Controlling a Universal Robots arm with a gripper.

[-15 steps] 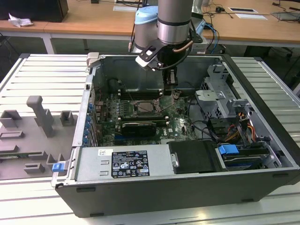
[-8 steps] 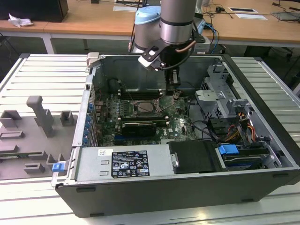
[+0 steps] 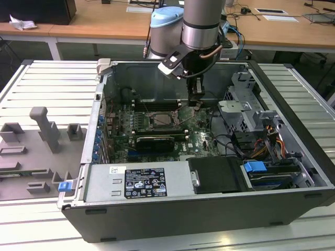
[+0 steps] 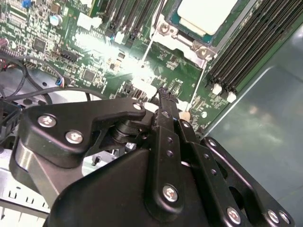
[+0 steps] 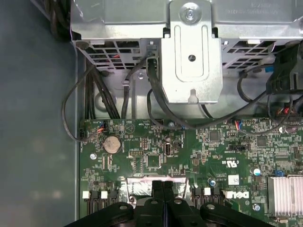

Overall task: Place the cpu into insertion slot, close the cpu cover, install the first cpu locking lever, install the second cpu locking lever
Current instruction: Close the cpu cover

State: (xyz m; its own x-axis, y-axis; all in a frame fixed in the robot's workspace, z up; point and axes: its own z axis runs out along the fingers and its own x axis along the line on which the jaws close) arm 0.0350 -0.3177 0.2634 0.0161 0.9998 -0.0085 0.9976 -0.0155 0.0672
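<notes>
Holds gripper (image 4: 163, 94) clenched, empty, above motherboard (image 5: 156, 151) near seated cpu (image 4: 207, 14); white printed sticker (image 3: 144, 182) on casing (image 3: 209, 219).

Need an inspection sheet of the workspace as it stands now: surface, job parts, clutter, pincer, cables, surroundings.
Surface: slatted metal table carrying the open computer case.
Job's things: cpu lies in the insertion slot; the cpu cover appears to be down around it; whether the levers are latched cannot be told.
Clutter: grey fixture blocks on the table, at the exterior view's left.
Pincer: pincer shut, nothing seen between its fingers, low over the motherboard beside the slot.
Cables: black bundle runs from the drive cage to the board; orange and black leads at the exterior view's right.
Surroundings: wooden desks behind.
</notes>
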